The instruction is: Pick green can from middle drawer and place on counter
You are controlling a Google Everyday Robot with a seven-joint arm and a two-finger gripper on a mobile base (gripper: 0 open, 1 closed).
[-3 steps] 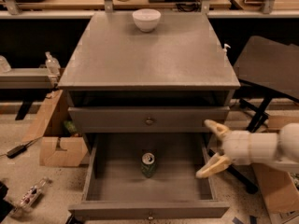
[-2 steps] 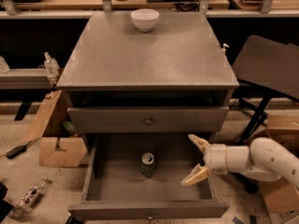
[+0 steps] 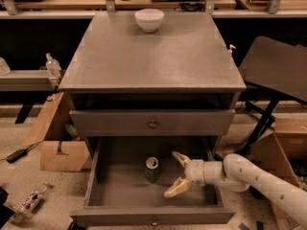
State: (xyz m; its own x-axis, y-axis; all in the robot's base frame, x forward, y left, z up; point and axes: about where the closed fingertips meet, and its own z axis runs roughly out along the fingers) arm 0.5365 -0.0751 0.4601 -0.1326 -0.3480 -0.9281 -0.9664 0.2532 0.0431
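Observation:
The green can [image 3: 152,169] stands upright on the floor of the open middle drawer [image 3: 120,195], near its centre. My gripper [image 3: 175,173] is open inside the drawer, just to the right of the can, with one tan finger [image 3: 180,158] toward the back and the other [image 3: 176,188] toward the front. It is level with the can and not touching it. The white arm reaches in from the lower right. The grey counter [image 3: 153,56] lies above the closed upper drawer [image 3: 152,124].
A white bowl [image 3: 149,19] sits at the back of the counter. A dark tilted panel on a stand [image 3: 278,71] is at the right. Cardboard boxes [image 3: 60,150] and a plastic bottle [image 3: 29,200] lie on the floor at the left.
My gripper has moved left along the drawer, from beside its right wall to close beside the can. The can has not moved.

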